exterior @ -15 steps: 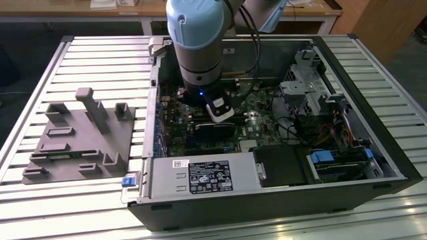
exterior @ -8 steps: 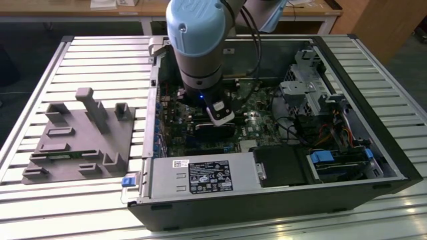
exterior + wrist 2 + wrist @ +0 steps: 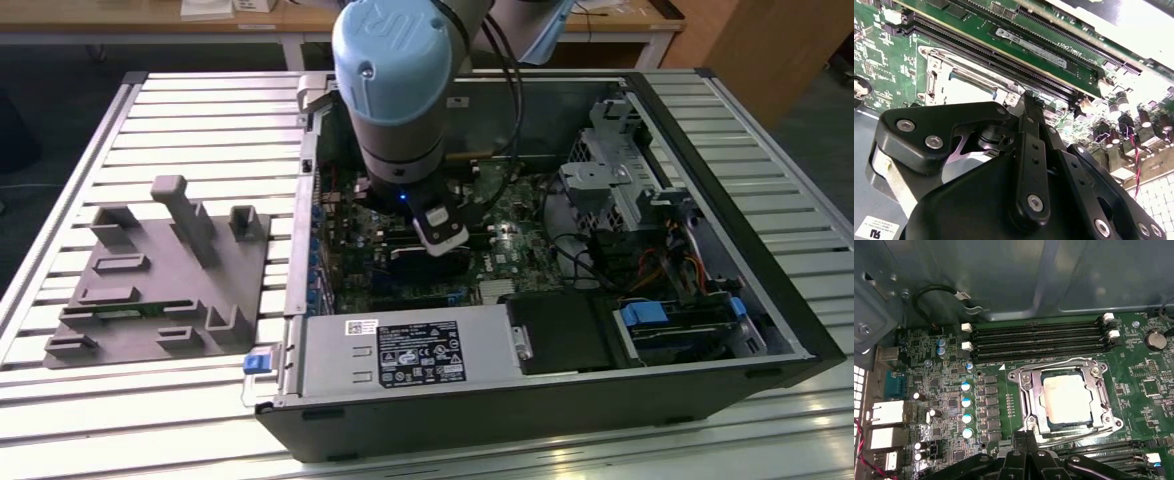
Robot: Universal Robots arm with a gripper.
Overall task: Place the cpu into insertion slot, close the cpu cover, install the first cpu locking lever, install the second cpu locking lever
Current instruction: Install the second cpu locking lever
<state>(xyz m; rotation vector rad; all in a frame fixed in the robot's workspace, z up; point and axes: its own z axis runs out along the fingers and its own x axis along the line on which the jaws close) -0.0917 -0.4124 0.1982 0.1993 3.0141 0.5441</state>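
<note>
Exterior view's left held a grey plastic fixture block (image 3: 160, 285) lying on the slatted metal table (image 3: 80, 140). Toward the middle, the pale blue and grey robot arm (image 3: 398, 90) reached down into the open black computer case (image 3: 534, 400), its black gripper (image 3: 441, 238) low over the green circuit board (image 3: 501, 245). On the exterior view's right sat silvery drive cages (image 3: 607, 185) and a blue-tabbed drive (image 3: 667, 320).

First wrist view showed the small flat square cpu (image 3: 1066, 399) with its silvery-tan top seated in the square insertion slot (image 3: 1040, 426). The thin silvery cpu cover (image 3: 1029, 395) lay folded down around the chip, which showed through its window. The long black memory slots (image 3: 1039, 340) ran beside the socket. The gripper's (image 3: 1026, 437) dark fingers (image 3: 1020, 440) were pressed together, gripping nothing, their tips at the socket's edge.
</note>
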